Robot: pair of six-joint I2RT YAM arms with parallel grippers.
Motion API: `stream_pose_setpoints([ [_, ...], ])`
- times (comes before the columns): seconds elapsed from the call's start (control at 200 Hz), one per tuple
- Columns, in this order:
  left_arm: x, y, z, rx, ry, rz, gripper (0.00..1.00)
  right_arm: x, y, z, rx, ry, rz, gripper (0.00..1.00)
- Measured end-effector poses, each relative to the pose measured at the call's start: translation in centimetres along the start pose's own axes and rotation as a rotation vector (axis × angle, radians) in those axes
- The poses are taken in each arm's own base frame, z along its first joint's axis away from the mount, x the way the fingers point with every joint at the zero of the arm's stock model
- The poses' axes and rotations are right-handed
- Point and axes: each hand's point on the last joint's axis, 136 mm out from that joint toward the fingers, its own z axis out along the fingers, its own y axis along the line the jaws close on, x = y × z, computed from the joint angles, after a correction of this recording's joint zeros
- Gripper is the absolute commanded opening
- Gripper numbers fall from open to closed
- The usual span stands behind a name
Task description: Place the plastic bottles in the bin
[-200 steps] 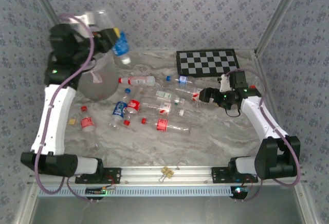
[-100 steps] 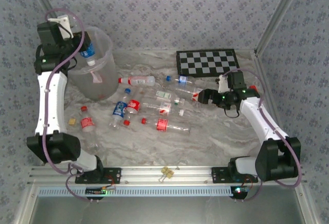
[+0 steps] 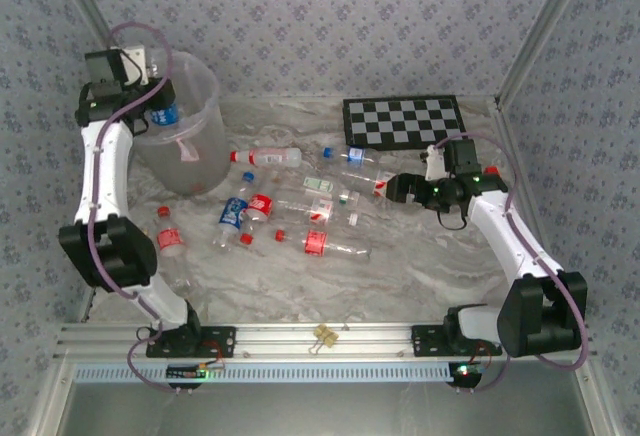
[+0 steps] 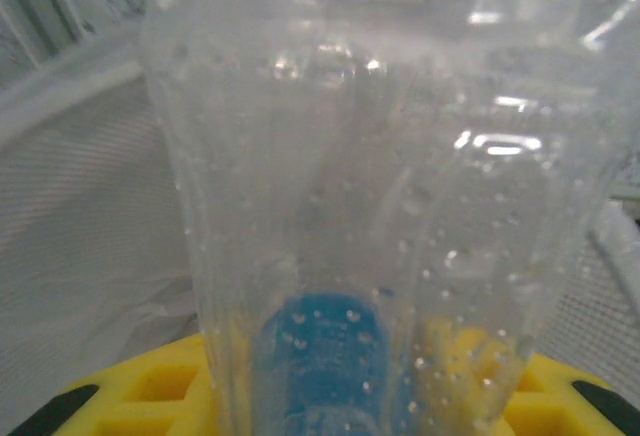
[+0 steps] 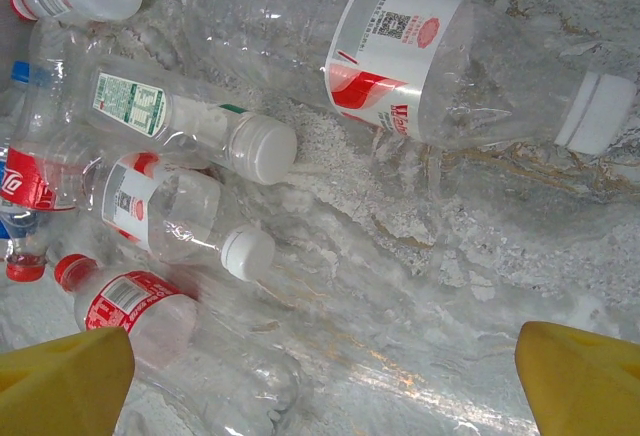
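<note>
Left gripper, clenched on a small clear plastic bottle with a blue label, has swung within the last second from out past the right side of the large frosted translucent round bin to its left rim. The bottle now sits in the bin's mouth, not out over the marbled table. The bin stands near the table's far-left corner. Judging by this, only letting go remains for this bottle, and no release shows yet. Counted: one bin, one bottle in the grip, and about nine bottles lying loose across the middle of the table. At least five of these carry red labels and two carry blue, though overlaps prevent an exact tally. The right gripper, fingers spread wide and empty, has stayed poised over the rightmost bottles, near the one black-and-white checkerboard at the far edge.
</note>
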Motion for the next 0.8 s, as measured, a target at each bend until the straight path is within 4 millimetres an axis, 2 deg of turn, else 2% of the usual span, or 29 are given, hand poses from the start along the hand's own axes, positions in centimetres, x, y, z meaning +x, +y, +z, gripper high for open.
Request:
stream_pose_setpoints([
  [0.085,2.0,0.3,2.0,0.012,0.064,-0.008,0.0,0.0,0.0,0.0,-0.002,0.001,0.0,1.0],
  [0.17,4.2,0.4,3.1,0.022,0.12,-0.018,0.0,0.1,0.0,0.1,-0.002,0.0,-0.001,1.0],
  [0.505,9.1,-0.4,5.4,0.084,0.225,-0.042,0.0,0.2,0.0,0.2,-0.008,0.005,-0.01,1.0],
  [0.59,10.2,-0.8,6.0,0.096,0.252,-0.044,0.14,0.2,0.0,0.2,-0.009,0.005,-0.01,1.0],
  [0.72,11.5,-1.2,7.0,0.108,0.283,-0.046,0.47,0.3,0.1,0.2,-0.012,0.006,-0.01,1.0],
  [0.805,11.6,-1.4,7.1,0.116,0.285,-0.048,0.69,0.3,0.1,0.2,-0.012,0.005,-0.01,1.0],
])
